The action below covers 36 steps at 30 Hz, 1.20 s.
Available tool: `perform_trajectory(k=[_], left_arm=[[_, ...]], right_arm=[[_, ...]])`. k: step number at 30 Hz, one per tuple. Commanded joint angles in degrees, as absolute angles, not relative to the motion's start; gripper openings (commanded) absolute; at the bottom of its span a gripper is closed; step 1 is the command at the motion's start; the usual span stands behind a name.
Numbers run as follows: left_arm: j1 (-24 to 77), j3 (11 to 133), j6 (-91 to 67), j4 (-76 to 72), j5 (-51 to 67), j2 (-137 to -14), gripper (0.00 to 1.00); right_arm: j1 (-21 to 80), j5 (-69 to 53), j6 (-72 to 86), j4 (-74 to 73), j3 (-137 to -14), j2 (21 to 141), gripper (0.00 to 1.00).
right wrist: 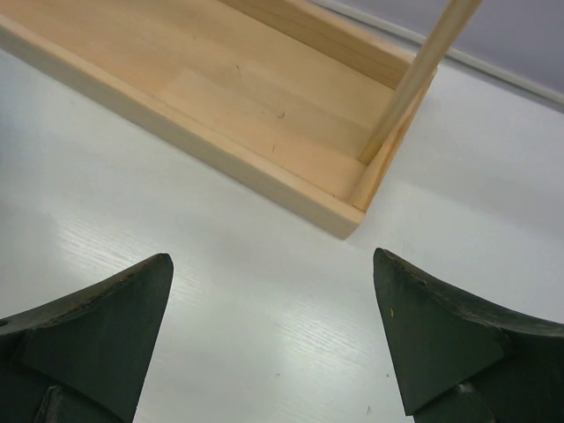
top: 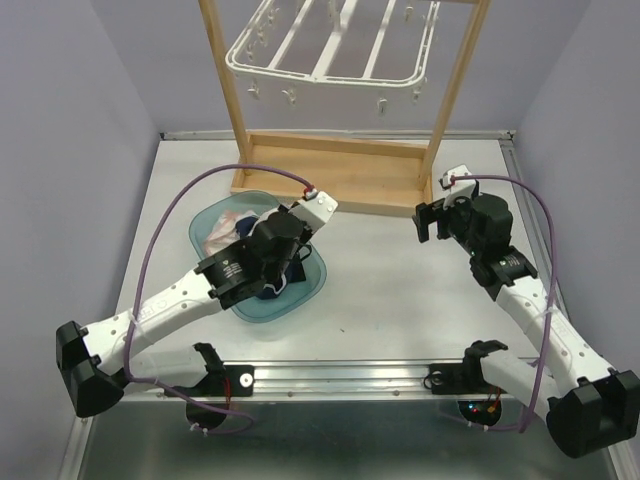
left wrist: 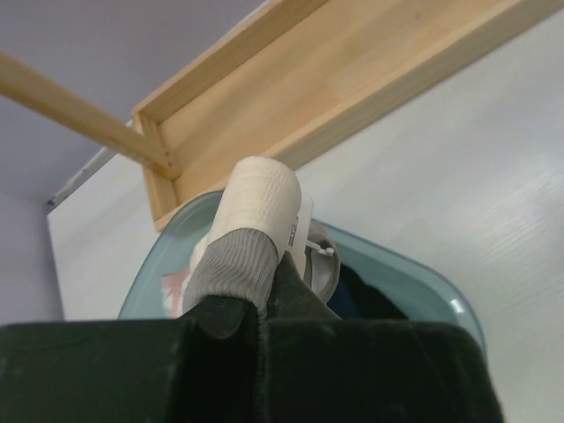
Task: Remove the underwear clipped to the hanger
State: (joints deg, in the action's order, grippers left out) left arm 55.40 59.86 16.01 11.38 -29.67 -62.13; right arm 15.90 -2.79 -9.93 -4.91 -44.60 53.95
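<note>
Presently gripped: beige cloth garment with a grey ribbed band (left wrist: 256, 220), pinched in the closed left gripper (left wrist: 264, 304).
Lie of garment: rolled, its long axis running up from the fingertips toward the light wooden stand (top: 340, 170).
Position: over the translucent blue-green tray (top: 300, 300); release judged to be straight down.
Tray contents: other garments (top: 225, 232), pale pink and dark, bunched.
White plastic rectangular hanger (top: 330, 77): overhead, visible clips bare; far part cropped.
Right gripper (right wrist: 271, 269): jaws wide, empty, well apart from the tray; left arm nearer.
</note>
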Motion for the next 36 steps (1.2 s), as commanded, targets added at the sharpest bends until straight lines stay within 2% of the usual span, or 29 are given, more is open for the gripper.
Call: perform_trajectory(k=[1,8,10,12,13,14,16,18,19,23,27,36], left_arm=[[55.3,54.2,24.4,16.3,-33.9,-62.4,0.00],[56.4,44.0,28.8,17.9,-23.0,-67.6,0.00],[57.0,43.9,28.0,18.4,-23.6,-68.6,0.08],[57.0,44.9,26.3,19.2,-24.7,-69.3,0.24],[57.1,46.5,25.4,20.4,-24.8,-69.6,0.27],[57.1,47.5,24.5,21.2,-24.7,-69.7,0.38],[57.2,49.6,20.9,24.1,-23.9,-69.7,0.74],[57.3,53.0,18.5,26.6,-23.6,-69.8,0.81],[57.4,53.8,16.6,28.9,-24.1,-69.6,0.99],[57.9,55.2,13.0,32.9,-26.7,-68.3,0.99],[58.0,55.9,11.8,33.6,-24.3,-64.9,0.99],[58.0,56.9,11.3,21.2,-19.0,-51.3,0.99]], right_arm=[[14.1,-3.3,-10.6,-0.5,-42.0,52.1,1.00],[13.4,-4.7,-10.8,-0.5,-41.2,51.5,1.00],[13.3,-5.0,-10.9,-0.5,-41.0,51.3,1.00],[13.0,-5.3,-10.8,-0.5,-41.0,51.0,1.00],[12.9,-5.4,-10.8,-0.5,-41.0,50.9,1.00],[12.8,-5.4,-10.8,-0.5,-41.0,50.8,1.00],[12.4,-5.6,-10.7,-0.5,-40.9,50.5,1.00],[12.0,-5.6,-10.6,-0.5,-41.0,50.4,1.00],[12.0,-5.6,-10.6,-0.5,-41.0,50.3,1.00],[11.4,-5.5,-10.7,-0.5,-41.0,50.0,1.00],[11.1,-5.8,-11.3,-0.5,-41.0,49.9,1.00],[9.4,-5.5,-10.5,-0.5,-41.3,50.0,1.00]])
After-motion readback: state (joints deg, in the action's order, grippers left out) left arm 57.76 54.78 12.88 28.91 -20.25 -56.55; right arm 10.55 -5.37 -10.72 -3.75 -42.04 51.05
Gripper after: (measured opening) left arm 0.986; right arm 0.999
